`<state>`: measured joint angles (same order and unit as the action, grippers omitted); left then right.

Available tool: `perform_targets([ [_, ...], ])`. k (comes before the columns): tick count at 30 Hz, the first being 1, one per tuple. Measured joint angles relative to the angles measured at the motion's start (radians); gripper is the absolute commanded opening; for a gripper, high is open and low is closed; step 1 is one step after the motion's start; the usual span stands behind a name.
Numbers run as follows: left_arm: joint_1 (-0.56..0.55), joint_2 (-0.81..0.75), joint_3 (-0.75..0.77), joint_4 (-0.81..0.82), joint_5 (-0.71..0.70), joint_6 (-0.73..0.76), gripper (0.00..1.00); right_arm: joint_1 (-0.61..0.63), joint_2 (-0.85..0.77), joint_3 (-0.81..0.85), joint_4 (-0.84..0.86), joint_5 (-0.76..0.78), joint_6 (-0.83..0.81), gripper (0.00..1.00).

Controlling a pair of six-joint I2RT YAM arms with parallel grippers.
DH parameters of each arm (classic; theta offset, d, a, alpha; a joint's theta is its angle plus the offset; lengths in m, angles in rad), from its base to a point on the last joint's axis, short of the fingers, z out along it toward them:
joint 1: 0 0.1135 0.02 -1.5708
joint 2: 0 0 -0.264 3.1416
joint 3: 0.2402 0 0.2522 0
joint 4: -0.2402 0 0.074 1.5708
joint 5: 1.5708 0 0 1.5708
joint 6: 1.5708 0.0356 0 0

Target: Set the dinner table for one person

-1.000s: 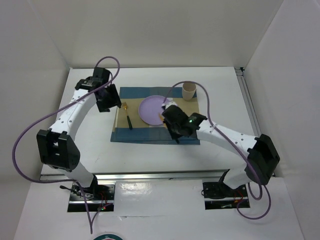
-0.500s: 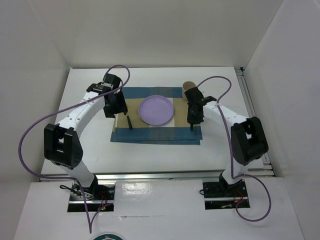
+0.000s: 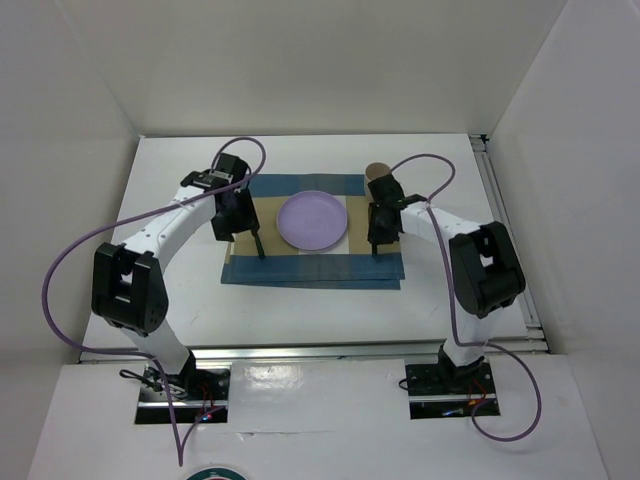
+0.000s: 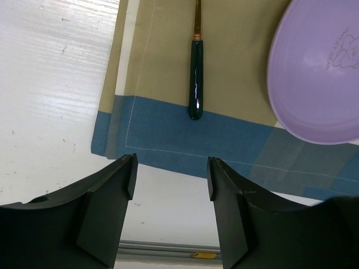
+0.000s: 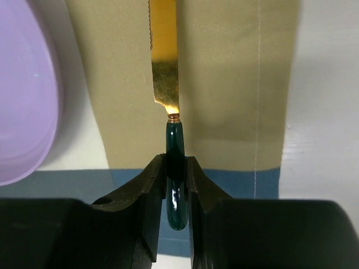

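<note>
Knife-placing step: right claw [image 5: 175,163] was clamped on the knife [image 5: 164,67] handle over the placemat [image 5: 224,84], right of the plate [image 5: 22,84] on the white table [image 3: 300,312]; left claw [image 4: 171,171] gaped wide, empty; next move probably: lay knife flat, release.

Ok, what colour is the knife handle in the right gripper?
Dark green; knife shows best in the right wrist view.
</note>
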<state>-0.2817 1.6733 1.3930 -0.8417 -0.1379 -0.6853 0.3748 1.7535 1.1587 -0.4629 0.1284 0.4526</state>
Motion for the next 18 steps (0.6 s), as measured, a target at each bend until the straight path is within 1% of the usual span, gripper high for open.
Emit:
perform_targets([
  [1, -0.001, 0.0, 0.0, 0.001, 0.0, 0.0, 0.69, 0.0, 0.015, -0.001, 0.008, -0.003, 0.001, 0.38],
  [2, -0.002, 0.0, 0.0, 0.003, 0.0, 0.0, 0.69, 0.0, 0.03, -0.001, 0.011, -0.005, 0.005, 0.57],
  [4, -0.003, 0.0, 0.0, 0.005, 0.0, 0.0, 0.69, 0.0, 0.056, -0.002, 0.013, -0.011, 0.012, 0.67],
  [9, -0.004, 0.0, 0.007, -0.009, -0.003, 0.004, 0.69, 0.016, 0.058, 0.005, -0.009, 0.008, 0.032, 0.85],
  [10, -0.003, 0.0, 0.014, -0.02, -0.002, 0.006, 0.69, 0.02, 0.044, 0.006, -0.014, 0.021, 0.035, 0.94],
  [11, -0.003, -0.003, 0.023, -0.028, 0.001, 0.011, 0.69, 0.023, 0.021, 0.006, -0.021, 0.033, 0.041, 1.0],
  [13, -0.004, -0.021, 0.036, -0.032, 0.004, 0.027, 0.69, 0.027, -0.05, 0.006, -0.048, 0.055, 0.044, 1.0],
  [15, -0.004, -0.062, 0.042, -0.035, 0.006, 0.041, 0.7, 0.018, -0.158, 0.007, -0.065, 0.079, 0.052, 1.0],
  [16, -0.004, -0.087, 0.044, -0.037, 0.008, 0.054, 0.72, 0.009, -0.216, 0.008, -0.073, 0.092, 0.062, 1.0],
  [18, -0.006, -0.15, 0.058, -0.045, 0.016, 0.078, 0.72, -0.027, -0.325, 0.008, -0.093, 0.127, 0.087, 1.0],
])
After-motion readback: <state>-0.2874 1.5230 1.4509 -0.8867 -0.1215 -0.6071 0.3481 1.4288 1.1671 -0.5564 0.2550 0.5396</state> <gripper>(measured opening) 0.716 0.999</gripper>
